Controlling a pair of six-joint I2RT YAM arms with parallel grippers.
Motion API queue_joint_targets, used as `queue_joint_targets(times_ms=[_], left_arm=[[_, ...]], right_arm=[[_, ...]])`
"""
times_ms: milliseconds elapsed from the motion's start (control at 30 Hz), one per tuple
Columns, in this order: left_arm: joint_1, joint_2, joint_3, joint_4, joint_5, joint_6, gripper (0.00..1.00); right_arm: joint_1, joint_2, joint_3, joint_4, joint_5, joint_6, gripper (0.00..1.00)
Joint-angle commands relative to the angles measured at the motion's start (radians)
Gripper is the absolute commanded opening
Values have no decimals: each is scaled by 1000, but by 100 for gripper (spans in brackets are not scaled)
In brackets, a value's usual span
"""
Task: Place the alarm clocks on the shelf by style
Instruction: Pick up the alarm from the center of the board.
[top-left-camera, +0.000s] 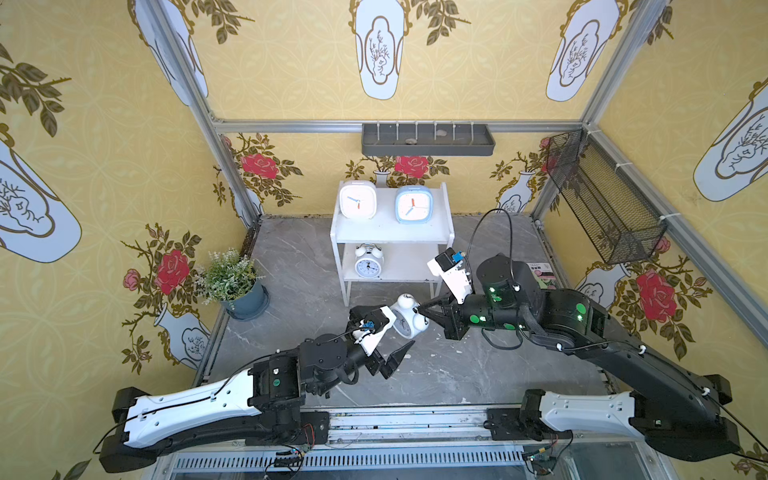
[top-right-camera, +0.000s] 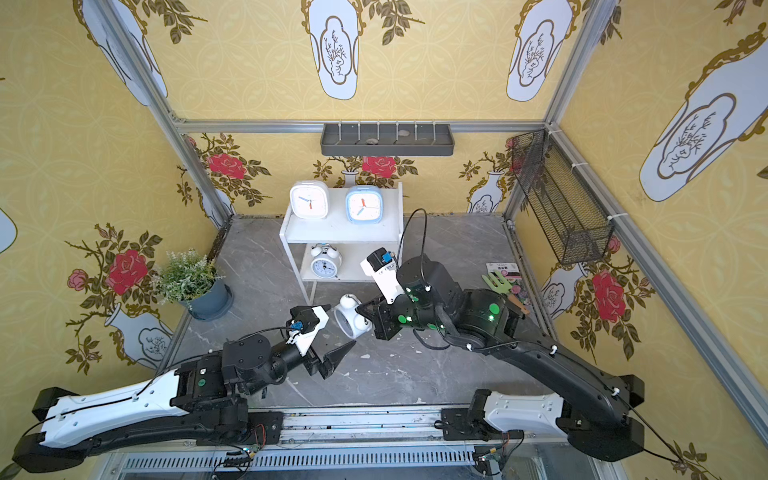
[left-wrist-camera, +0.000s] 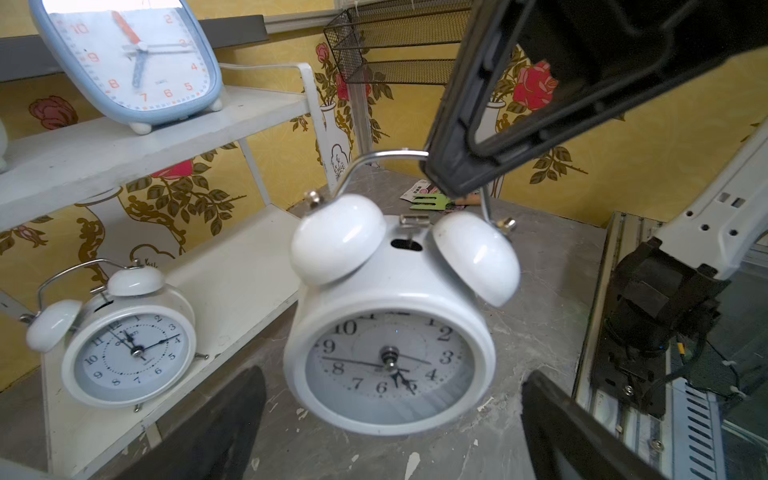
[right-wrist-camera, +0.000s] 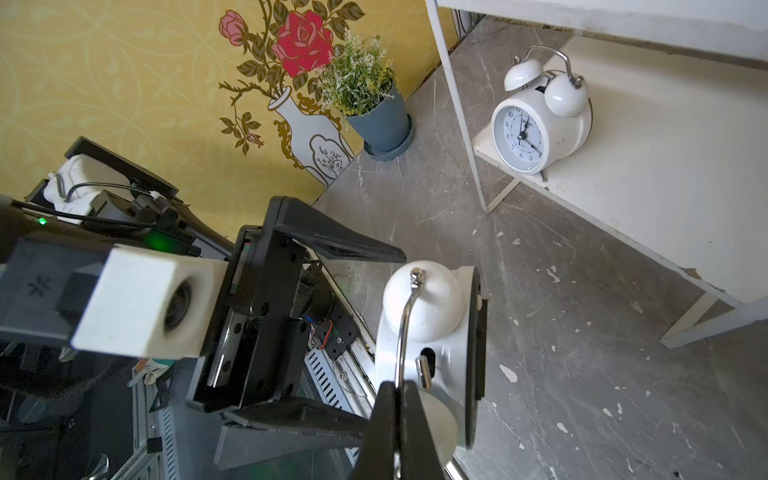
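1. Spreading out in both top views: a grey marble-patterned table (top-left-camera: 291, 266), flecked with white scuffs, and closing it in, yellow wallpaper printed with roses and vases.
2. Standing at the back of the table: the white two-tier shelf (top-left-camera: 390, 232). Hanging on the wall above the shelf, a grey tray (top-left-camera: 428, 141); hanging to the right of the shelf, a black mesh basket (top-left-camera: 602, 203); sitting to the left of the shelf, a potted plant (top-left-camera: 232, 278).
3. Sitting upright side by side on the shelf's top board: the white square clock (top-left-camera: 358, 200) and the light blue square clock (top-left-camera: 414, 204). Standing toward the left end of the lower board: a twin-bell clock (top-left-camera: 368, 262).
4. Showing orange numerals on the blue dial and black 1 to 12 on the twin-bell dials, with the small word beneath the hands too fine to read. Lying to the right of the shelf: a printed packet (top-right-camera: 503, 272), lettering illegible.
5. Pinching fully closed on the wire handle of the second twin-bell clock (top-left-camera: 409, 316): the right claw (right-wrist-camera: 399, 386), holding it tilted just in front of the shelf.
6. Gaping at full width and gripping nothing: the left claw (top-right-camera: 338, 330), hovering just beside the held clock's dial, in front of the shelf.
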Motion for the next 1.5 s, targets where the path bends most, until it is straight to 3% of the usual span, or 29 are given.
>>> queue_joint_targets(times_ms=[0,1100,1467], left_arm=[[-3,-10,-12,38,-37,28,99],[-9,-2,-70,76,-12,28,99],[-9,-7,-75,76,-3,26,94]], right_arm=[[2,6,11,46,-19,-11,0],[2,55,-3,101,-96,-18,0],[1,58,-11,116,-102,-19,0]])
